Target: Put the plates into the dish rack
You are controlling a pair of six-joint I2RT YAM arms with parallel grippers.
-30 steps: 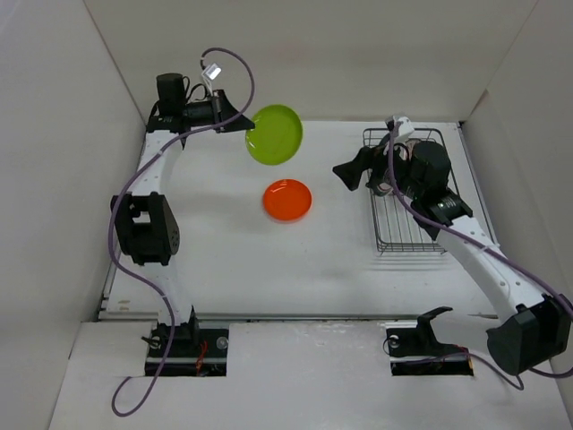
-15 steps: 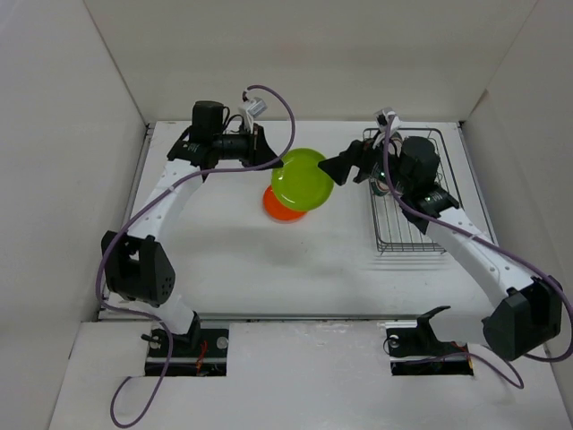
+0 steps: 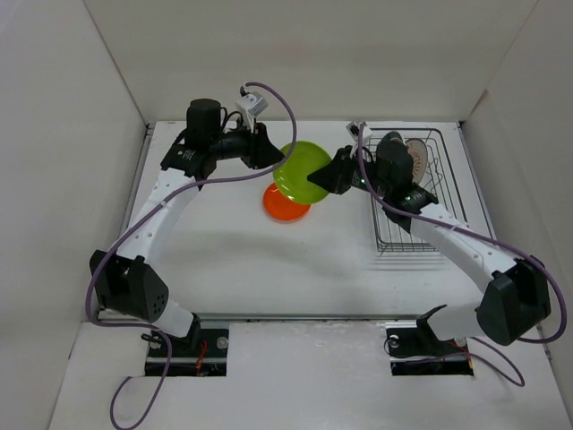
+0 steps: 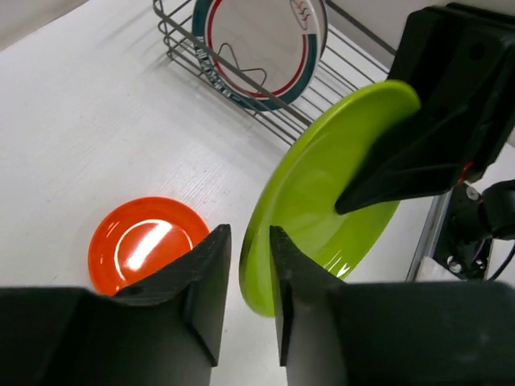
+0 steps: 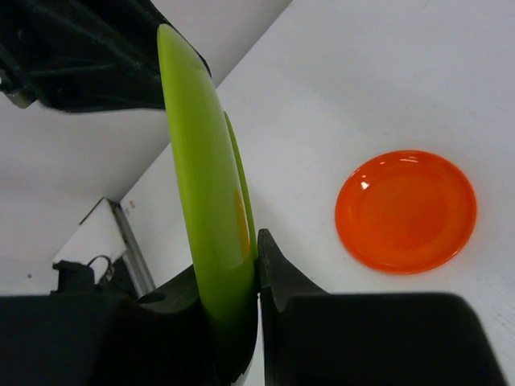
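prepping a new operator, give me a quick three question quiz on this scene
1. True or false: the orange plate lies flat on the table, outside the dish rack.
2. The left gripper and right gripper meet at the lime green plate. Which is shut on it? A) left only B) right only C) both
3. Which plate stands upright in the rack?
Key: 1 true; 2 B; 3 the white plate with the teal rim.
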